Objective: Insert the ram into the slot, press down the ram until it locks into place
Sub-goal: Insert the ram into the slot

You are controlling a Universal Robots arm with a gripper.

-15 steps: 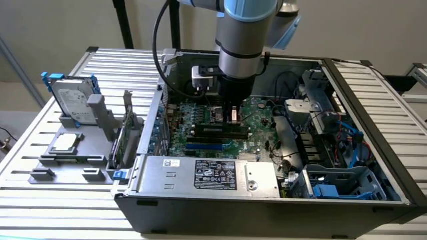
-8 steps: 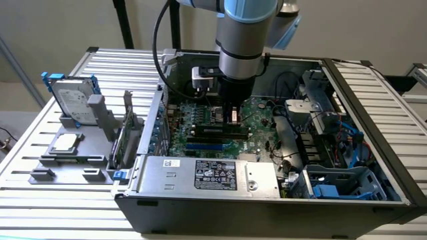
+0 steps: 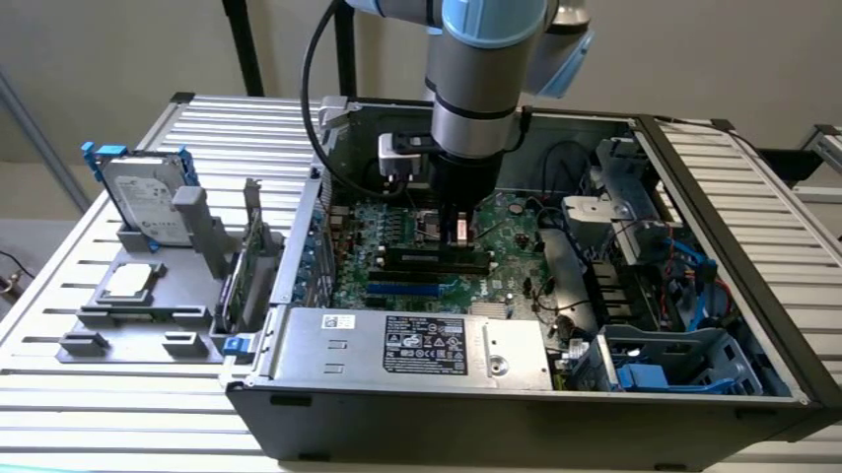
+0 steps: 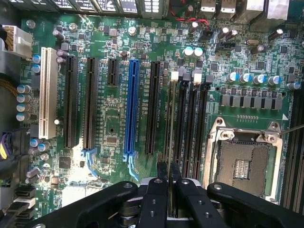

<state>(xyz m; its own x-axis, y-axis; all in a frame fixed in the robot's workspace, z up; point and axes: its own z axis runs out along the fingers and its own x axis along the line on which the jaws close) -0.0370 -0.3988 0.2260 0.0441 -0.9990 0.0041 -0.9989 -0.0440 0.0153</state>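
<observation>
My gripper (image 4: 169,179) is shut on the ram (image 4: 169,137), which I see edge-on as a thin pale strip running lengthwise between the black fingers (image 4: 156,199). It stands upright over the outermost of the parallel black memory slots (image 4: 182,123), whose pale end clips (image 4: 174,75) show at the far end. Whether the ram is touching that slot cannot be told. In the exterior view the gripper (image 3: 459,235) reaches down into the open computer case, just above the black slots (image 3: 428,261) on the green motherboard (image 3: 394,222).
A blue expansion slot (image 4: 132,104) and long black ones (image 4: 153,104) run parallel beside the ram. The open CPU socket (image 4: 242,164) lies on the other side. Inside the case are a power supply (image 3: 421,345) and cable bundles (image 3: 618,266), and outside it stands a grey fixture (image 3: 132,296) holding a hard drive (image 3: 138,197).
</observation>
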